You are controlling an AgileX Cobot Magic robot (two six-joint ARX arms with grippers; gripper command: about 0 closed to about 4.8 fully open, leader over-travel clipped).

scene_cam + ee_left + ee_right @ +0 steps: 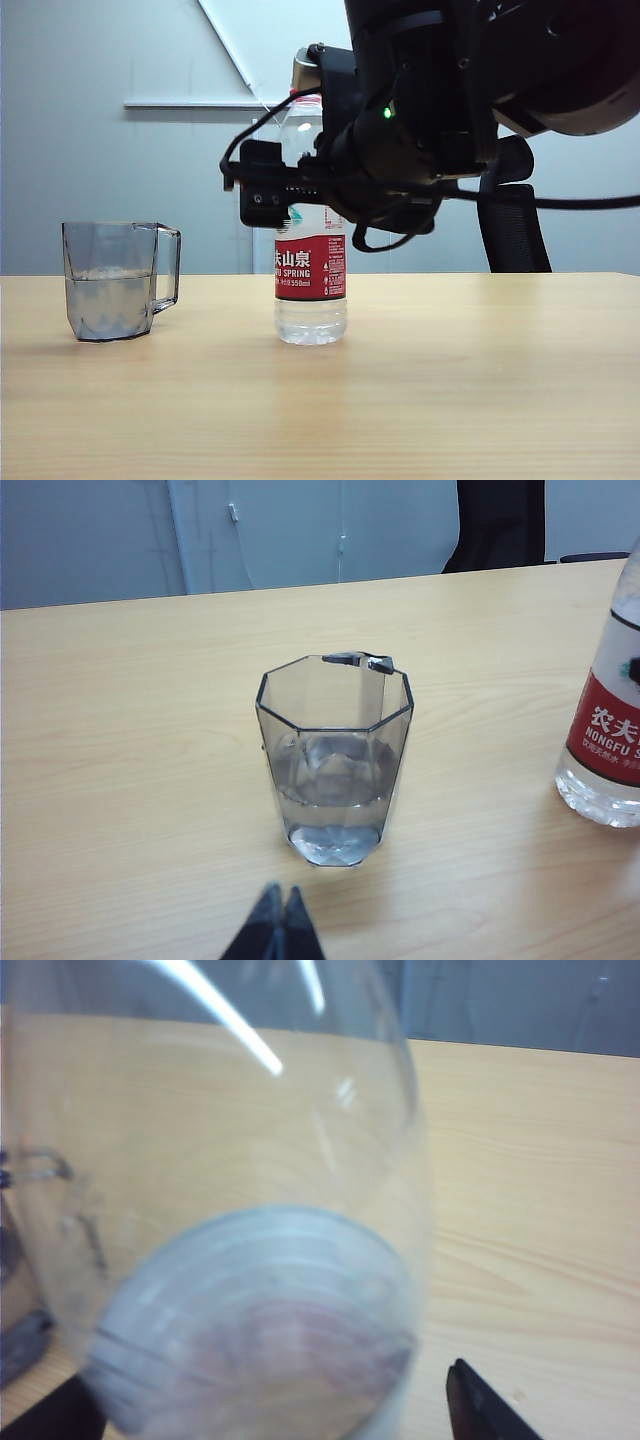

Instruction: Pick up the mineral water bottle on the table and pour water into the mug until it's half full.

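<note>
right fingers [480,1405] spread wide, one on each side of the bottle [311,250], released. right gripper [290,185] up at the bottle's shoulder. left gripper [278,920] clenched, tips together, low before the mug [334,760]. bottle upright mid-table [480,380], right of the mug, apart. water [335,785] roughly halfway up the mug.

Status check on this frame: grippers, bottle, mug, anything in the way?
Left gripper shut, short of mug. Right gripper open around bottle, which stands on table. Mug about half full. Nothing between them.
</note>
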